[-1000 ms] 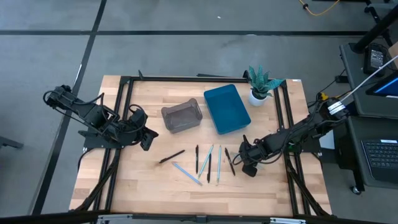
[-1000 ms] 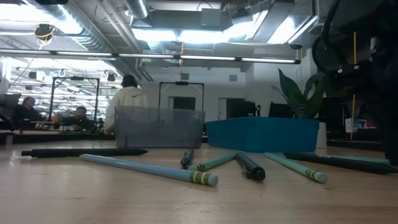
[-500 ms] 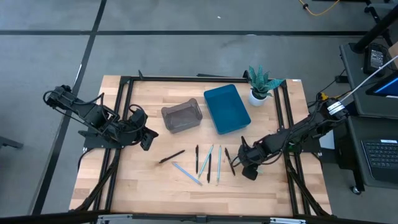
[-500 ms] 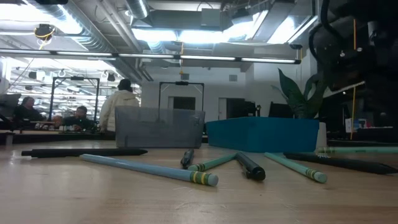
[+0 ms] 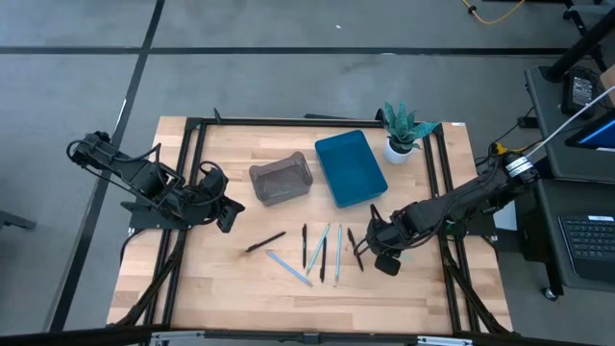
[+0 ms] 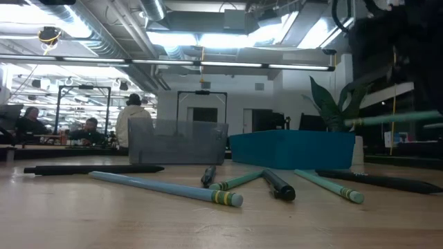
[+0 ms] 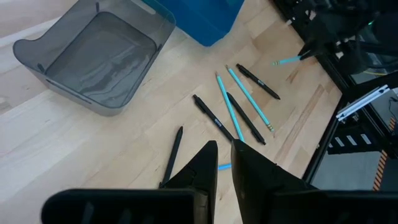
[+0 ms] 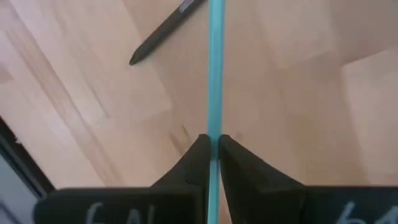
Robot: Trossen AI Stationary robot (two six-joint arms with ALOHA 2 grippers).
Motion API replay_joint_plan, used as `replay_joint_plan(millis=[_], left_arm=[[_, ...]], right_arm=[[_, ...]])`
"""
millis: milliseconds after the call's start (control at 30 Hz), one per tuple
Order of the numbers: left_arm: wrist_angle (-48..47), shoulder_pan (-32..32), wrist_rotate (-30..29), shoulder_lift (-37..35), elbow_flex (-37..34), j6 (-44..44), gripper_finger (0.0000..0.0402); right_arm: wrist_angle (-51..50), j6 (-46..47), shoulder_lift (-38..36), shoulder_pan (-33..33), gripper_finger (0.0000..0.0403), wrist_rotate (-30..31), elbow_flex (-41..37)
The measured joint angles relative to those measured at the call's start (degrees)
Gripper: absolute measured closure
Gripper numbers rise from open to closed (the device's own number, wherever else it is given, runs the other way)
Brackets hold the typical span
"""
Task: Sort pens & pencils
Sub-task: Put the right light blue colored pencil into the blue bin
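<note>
Several pens & pencils lie flat on the wooden table near its middle: black sticks [image 5: 264, 241] [image 5: 356, 248] and light blue sticks [image 5: 288, 267] [image 5: 338, 255]. Right of them my right gripper [image 5: 377, 235] is shut on one light blue pencil [image 6: 391, 119], held above the table. My left gripper [image 5: 229, 213] hangs still over the table's left side, shut, with nothing between its fingers [image 7: 205, 163]. It looks toward the sticks from above. My right gripper pinches the light blue pencil's shaft [image 8: 215, 127] between its two fingers [image 8: 198, 152]. The fingers point down from above and lie across the pencil. The pencil hangs about level and clear of the table, and one end [image 7: 280, 62] sticks out sideways from the gripper.
A grey see-through bin [image 5: 282, 180] and a blue bin [image 5: 350, 168] stand side by side behind the sticks. A green spiky potted plant [image 5: 402, 130] stands at the far right. A black frame [image 5: 192, 173] runs along the table's edges. People show in the room beyond.
My right gripper has risen straight up with the light blue pencil. The pencil lay at table height a second ago and now hangs level, well clear of the wood. The other sticks have not moved.
</note>
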Motion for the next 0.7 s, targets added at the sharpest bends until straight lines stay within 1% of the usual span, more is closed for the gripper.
replay_joint_plan(millis=[133,300,500,700], left_arm=[[0.0,0.0,0.0,0.0,0.0,0.0,0.0360],[0.0,0.0,0.0,0.0,0.0,0.0,0.0360],[0.0,0.0,0.0,0.0,0.0,0.0,0.0360],[-0.4,0.0,0.0,0.0,0.0,0.0,0.0360]], right_arm=[[-3.6,-1.9,0.0,-1.4,0.0367,2.4,3.8],[-4.6,-4.9,-0.1,-4.9,0.0366,3.8,5.7],[-5.1,-9.2,-0.1,-11.0,0.0366,3.9,6.0],[-5.7,-14.9,-0.1,-18.6,0.0366,3.8,6.0]])
